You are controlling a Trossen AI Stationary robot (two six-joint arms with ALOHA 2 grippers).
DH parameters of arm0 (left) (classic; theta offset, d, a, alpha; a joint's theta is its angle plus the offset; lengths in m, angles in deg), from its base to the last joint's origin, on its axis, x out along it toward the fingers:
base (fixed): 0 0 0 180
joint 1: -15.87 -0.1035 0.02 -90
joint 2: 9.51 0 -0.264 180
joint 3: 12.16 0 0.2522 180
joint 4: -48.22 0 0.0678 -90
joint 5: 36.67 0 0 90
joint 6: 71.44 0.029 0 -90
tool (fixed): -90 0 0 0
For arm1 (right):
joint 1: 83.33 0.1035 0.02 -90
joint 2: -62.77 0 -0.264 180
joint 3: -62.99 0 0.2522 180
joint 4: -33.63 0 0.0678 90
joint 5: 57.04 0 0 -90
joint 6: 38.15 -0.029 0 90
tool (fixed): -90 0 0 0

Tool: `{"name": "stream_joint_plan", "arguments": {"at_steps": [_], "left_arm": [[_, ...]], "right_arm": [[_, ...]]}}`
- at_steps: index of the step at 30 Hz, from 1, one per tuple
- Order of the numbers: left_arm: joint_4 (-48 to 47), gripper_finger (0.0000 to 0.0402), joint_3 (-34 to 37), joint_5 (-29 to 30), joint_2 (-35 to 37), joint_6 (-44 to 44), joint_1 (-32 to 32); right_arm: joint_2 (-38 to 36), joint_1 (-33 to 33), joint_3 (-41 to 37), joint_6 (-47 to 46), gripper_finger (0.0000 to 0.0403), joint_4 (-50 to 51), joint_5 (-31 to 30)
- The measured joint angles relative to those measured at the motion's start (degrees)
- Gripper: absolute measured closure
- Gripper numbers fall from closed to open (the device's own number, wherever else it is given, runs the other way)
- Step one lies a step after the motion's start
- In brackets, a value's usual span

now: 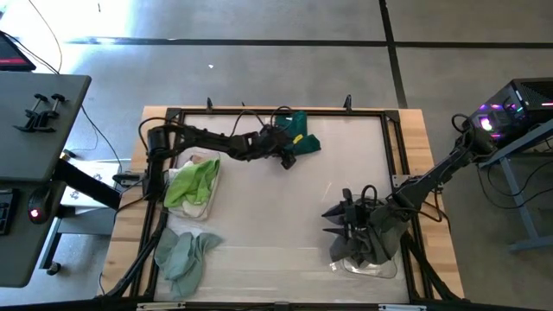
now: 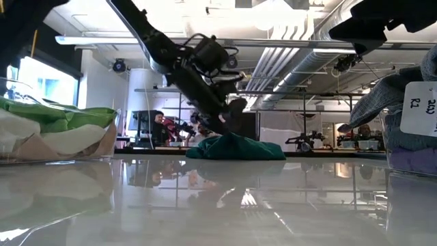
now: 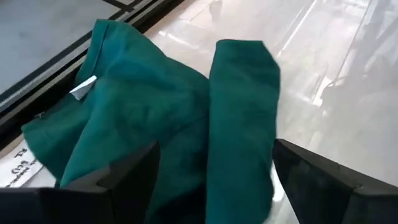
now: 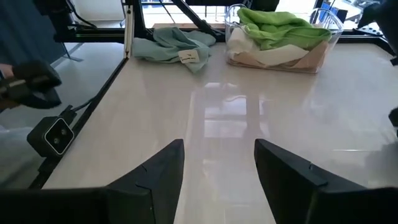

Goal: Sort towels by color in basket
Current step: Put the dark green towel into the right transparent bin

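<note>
1. My left gripper (image 1: 295,149) hangs over the dark green towels (image 1: 304,138) at the desk's (image 1: 276,216) far edge, fingers (image 3: 134,174) spread wide on either side of the cloth, pinching nothing.
2. My right gripper (image 1: 339,226) waits above the near right container (image 1: 380,268) of grey towels (image 1: 367,242), fingers (image 4: 165,171) apart and empty.
3. I see lime green towels (image 1: 194,181) in the left container (image 1: 203,210), pale teal towels (image 1: 183,255) loose nearby.

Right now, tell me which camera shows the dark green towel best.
The left wrist view: the dark green towel fills the picture, folds and tag plain, between the open left gripper's fingers. The high view shows it small at the table's far edge, partly under the arm. The low view shows a low heap. The right wrist view misses it.
</note>
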Motion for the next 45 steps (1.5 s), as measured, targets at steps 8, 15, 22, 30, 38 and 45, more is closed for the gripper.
{"name": "stream_joint_plan", "arguments": {"at_steps": [8,15,22,30,38,45], "left_arm": [[-3.6,0.0116,-3.5,-1.4,-5.1,-1.4,-1.9],[-5.9,0.0176,-3.8,0.3,-6.0,-0.9,-2.2],[-10.3,0.0292,-4.0,-7.7,-5.9,-0.5,-2.9],[-14.0,0.0384,-4.0,-9.1,-5.8,1.5,-2.3],[-17.9,0.0394,-3.6,-7.8,-2.4,3.1,0.1],[-23.1,0.0394,-3.5,-6.0,5.2,3.2,3.7]], "right_arm": [[0.0,0.0,0.0,-0.3,0.0208,0.1,0.0],[0.0,0.0,0.0,-1.0,0.0208,0.6,0.0],[0.0,0.0,0.0,-1.2,0.0208,0.9,0.1],[0.0,0.0,0.0,-1.4,0.0208,0.9,0.2],[0.0,0.0,0.1,-1.6,0.0208,1.2,0.2],[0.0,0.0,0.1,-2.7,0.0208,2.0,0.3]]}}
